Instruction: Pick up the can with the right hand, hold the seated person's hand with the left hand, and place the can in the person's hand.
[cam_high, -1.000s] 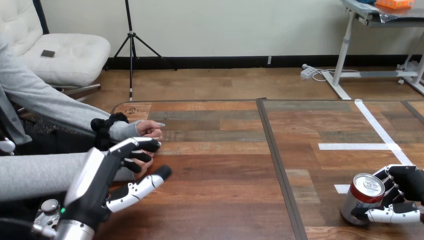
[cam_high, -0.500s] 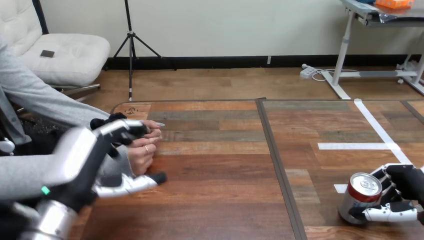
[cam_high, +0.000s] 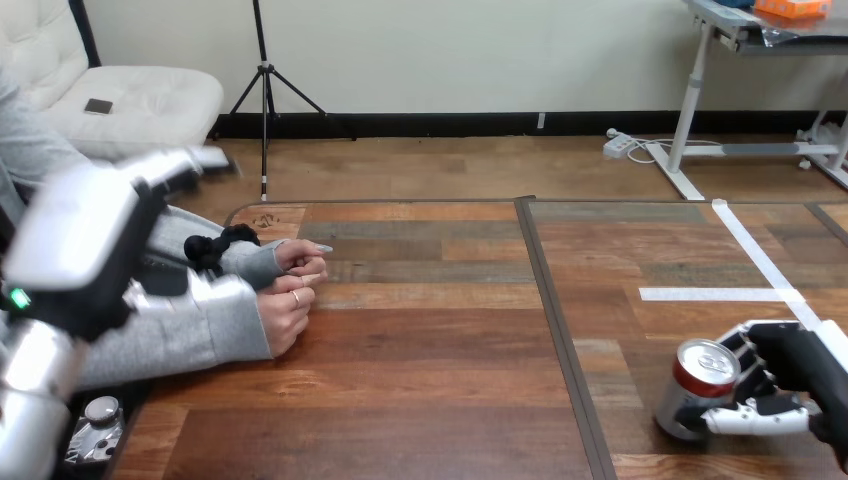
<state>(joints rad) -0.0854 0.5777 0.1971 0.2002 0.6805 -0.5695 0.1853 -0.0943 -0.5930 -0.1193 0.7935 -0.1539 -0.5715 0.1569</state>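
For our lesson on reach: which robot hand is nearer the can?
Right. The right hand is curled round the can; the left hand is across the table, by the person's arm.

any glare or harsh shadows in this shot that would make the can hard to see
Head view: the red and silver metal can carries a small bright highlight on its silver top, yet its outline reads clearly against the dark wooden table. The table shows a soft sheen and no hard glare. The right hand, curled round the can, darkens its far side. The person's hands are evenly lit.
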